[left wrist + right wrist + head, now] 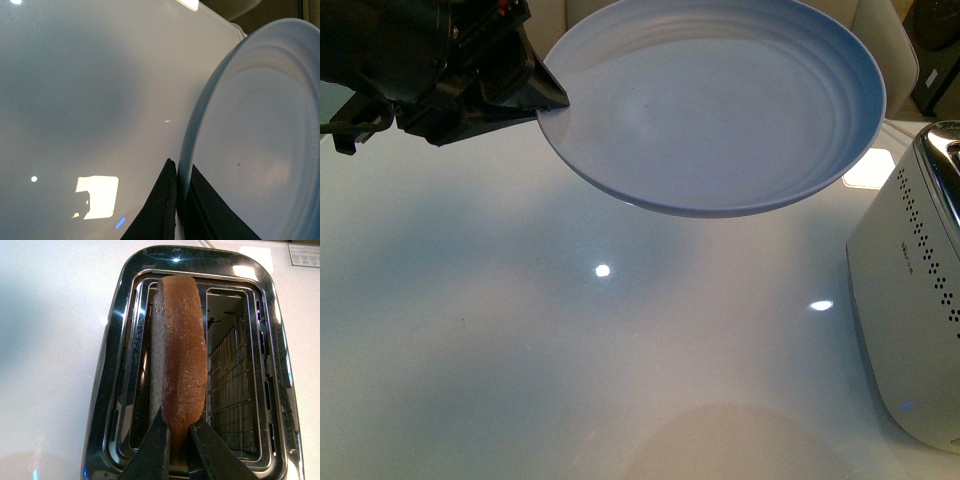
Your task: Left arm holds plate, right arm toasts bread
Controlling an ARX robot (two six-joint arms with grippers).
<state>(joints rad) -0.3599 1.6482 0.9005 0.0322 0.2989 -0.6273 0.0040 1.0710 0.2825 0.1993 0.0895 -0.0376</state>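
Bread (177,355) stands on edge, partly down in one slot of the toaster (117,340), its crust pinched between the jaws of the right gripper (178,420). The toaster sits by the right edge of the table (520,340). The left gripper (548,95) clamps the rim of the plate (720,110), which it holds clear above the table's far side.

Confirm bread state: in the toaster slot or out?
Partly in: bread stands edgewise in one toaster slot, crust above the rim, right gripper pinching it.
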